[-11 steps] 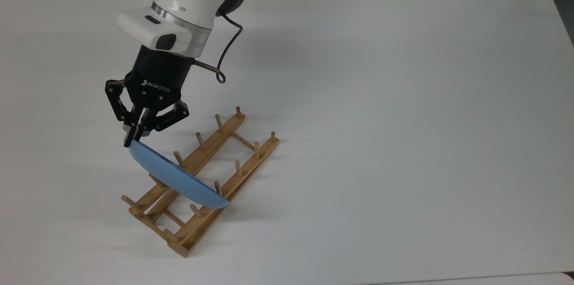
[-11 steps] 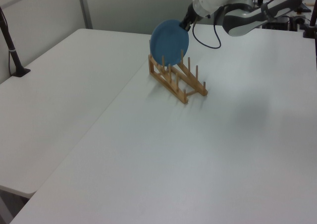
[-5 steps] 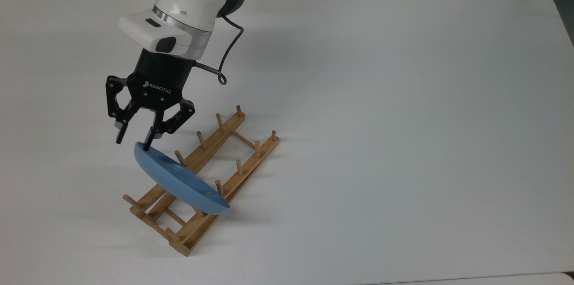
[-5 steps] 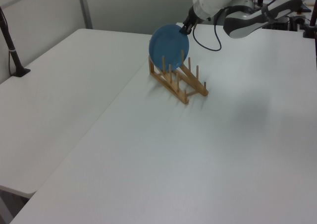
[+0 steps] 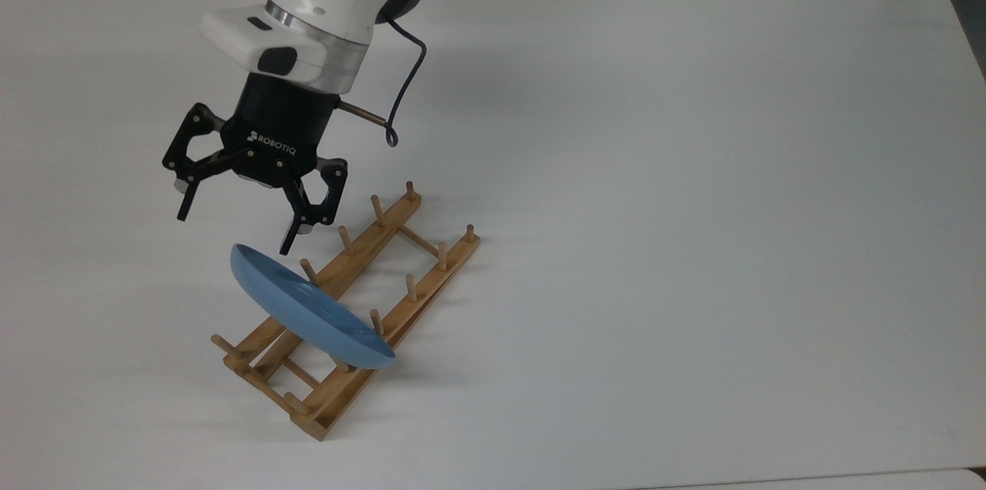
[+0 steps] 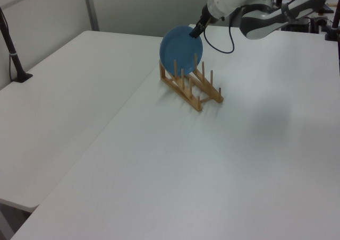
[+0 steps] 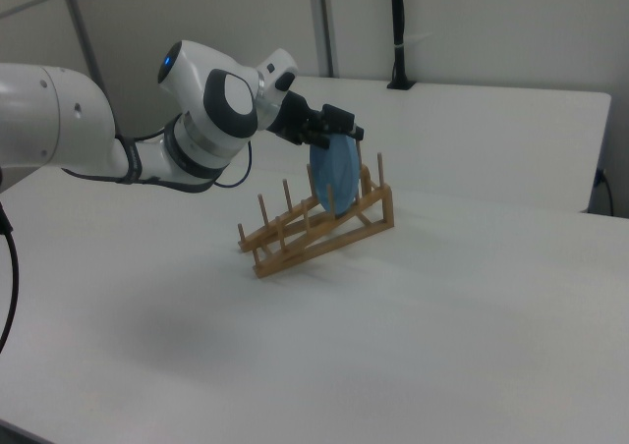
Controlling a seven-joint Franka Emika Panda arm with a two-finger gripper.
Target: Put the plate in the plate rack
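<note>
Top view. White table (image 5: 693, 166): carries all items. Plate rack (image 5: 350, 313): light wooden, two long rails joined by thin crossbars, upright pegs along each rail, lying on a diagonal from the top view's lower left to its upper middle. Plate (image 5: 308, 309): light blue, standing on edge across both rails near the rack's lower-left end, tilted, slotted between pegs, its rim reaching past the rack toward the top view's upper left. Gripper (image 5: 235, 228): black, lettered body on a white arm, poised above the plate's upper rim; jaws spread wide, holding nothing, both fingertips clear of the plate. Black cable (image 5: 404, 89): loops off the wrist.

Left view. Plate (image 6: 180, 50): presents its broad round face, which the top view gives edge-on. Plate rack (image 6: 191, 86): seen side-on, one end raised higher than the other, the plate at the raised end. Gripper (image 6: 197, 28): just beside the plate's upper right rim; finger spread cannot be judged here. Black post (image 6: 10, 46): upright at the far edge of a second white table (image 6: 69, 102), which adjoins the first.

Right view. Plate (image 7: 334, 174): narrow blue oval, near upright, at the rack's tall end. Plate rack (image 7: 314, 223): slope clearly visible. Gripper (image 7: 339, 130): above the plate's top edge, white arm entering from the right view's left. Black pole (image 7: 396, 31): stands at the far table edge.
</note>
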